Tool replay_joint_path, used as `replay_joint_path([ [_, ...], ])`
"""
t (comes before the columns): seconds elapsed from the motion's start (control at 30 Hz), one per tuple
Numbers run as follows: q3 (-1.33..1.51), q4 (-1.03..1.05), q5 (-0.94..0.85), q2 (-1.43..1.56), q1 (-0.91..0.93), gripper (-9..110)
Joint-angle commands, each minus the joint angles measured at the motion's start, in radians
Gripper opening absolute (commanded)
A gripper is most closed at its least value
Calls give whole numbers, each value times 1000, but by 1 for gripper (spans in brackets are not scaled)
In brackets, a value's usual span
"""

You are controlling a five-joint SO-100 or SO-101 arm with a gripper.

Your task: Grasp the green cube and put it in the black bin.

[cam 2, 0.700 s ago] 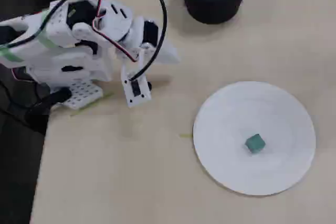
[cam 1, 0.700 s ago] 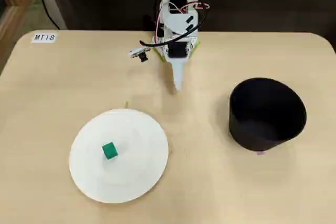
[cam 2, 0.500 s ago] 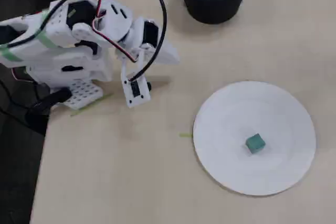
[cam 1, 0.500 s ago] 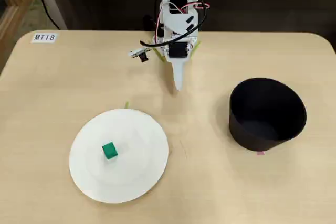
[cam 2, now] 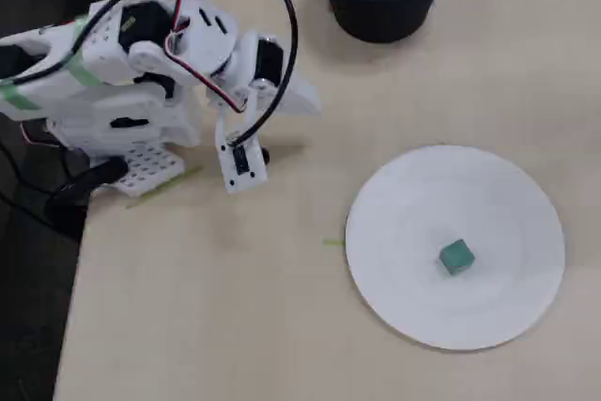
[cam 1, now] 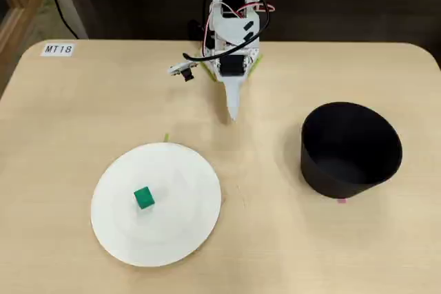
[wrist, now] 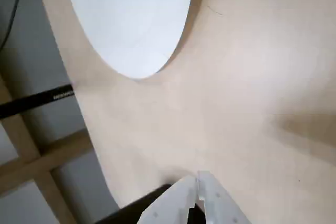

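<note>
Change: almost nothing had moved since the earlier frames; my arm [cam 1: 231, 25] had stayed folded at the table's far edge, and cube and bin lay where they were.
Gripper: my gripper [cam 1: 232, 111] pointed down at the table [cam 1: 83, 115] in front of my base; in the wrist view its two white fingers [wrist: 181, 203] met at their tips, so it was closed and held nothing.
Cube: the green cube [cam 1: 143, 197] sat on the white plate [cam 1: 186, 197], left of the plate's centre in a fixed view, well apart from my gripper, ahead of it and to its left in that view. It also showed on the plate in a fixed view from the side [cam 2: 455, 256].
Plate: only part of its rim [wrist: 142, 24] showed in the wrist view, ahead of my fingertips; the cube was outside that view.
Bin: the black bin [cam 1: 350, 149] stood upright on the table, ahead of my gripper and to its right in a fixed view, well apart from both plate and gripper.
</note>
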Motion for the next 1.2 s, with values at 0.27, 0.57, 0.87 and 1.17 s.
replay_joint_path([
  [0.27, -591, 305, 34, -244, -8, 0],
  [0.57, -1147, 419, 9, -752, 147, 0],
  [0.87, -1172, 179, -14, -1068, 232, 0],
  [1.17, -1388, 278, -60, -1267, 164, 0],
])
